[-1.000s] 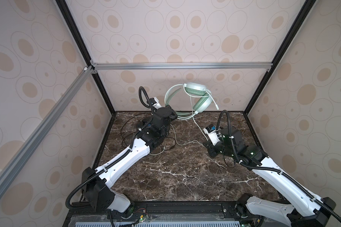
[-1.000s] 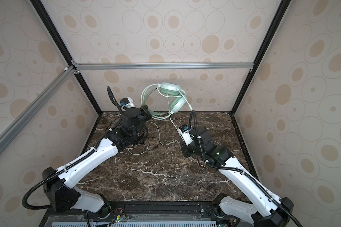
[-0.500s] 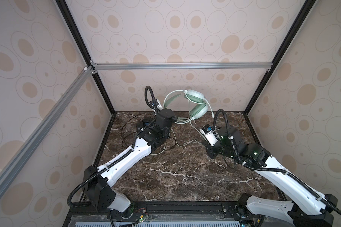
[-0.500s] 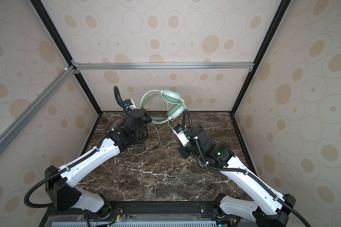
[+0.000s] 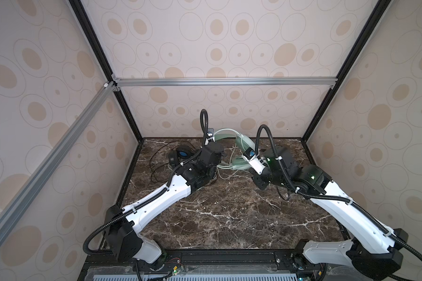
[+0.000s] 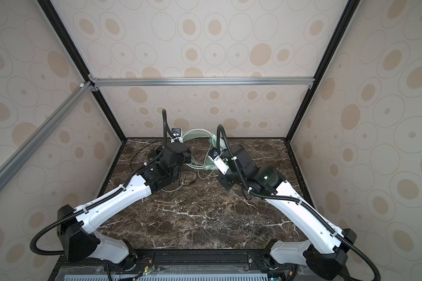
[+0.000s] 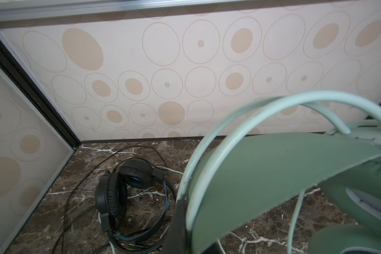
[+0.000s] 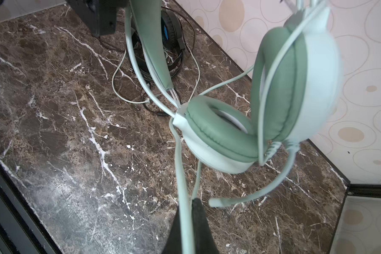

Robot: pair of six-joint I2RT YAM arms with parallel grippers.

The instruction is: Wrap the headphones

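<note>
As we work at the back of the dark brown marble table point(image 5: 229, 219), the mint-green over-ear headset point(image 8: 218, 132) hangs near the rear wall point(image 5: 229, 109); the black headset with blue inner band point(image 7: 112, 193) lies toward the back left corner. Our left jaws are clenched on the green headband point(image 7: 273, 158), our right jaws on its pale whitish cord point(image 8: 180, 176). We judge it best to hold the band steady and lead the cord round it lightly taut, clear of the black set.
</note>
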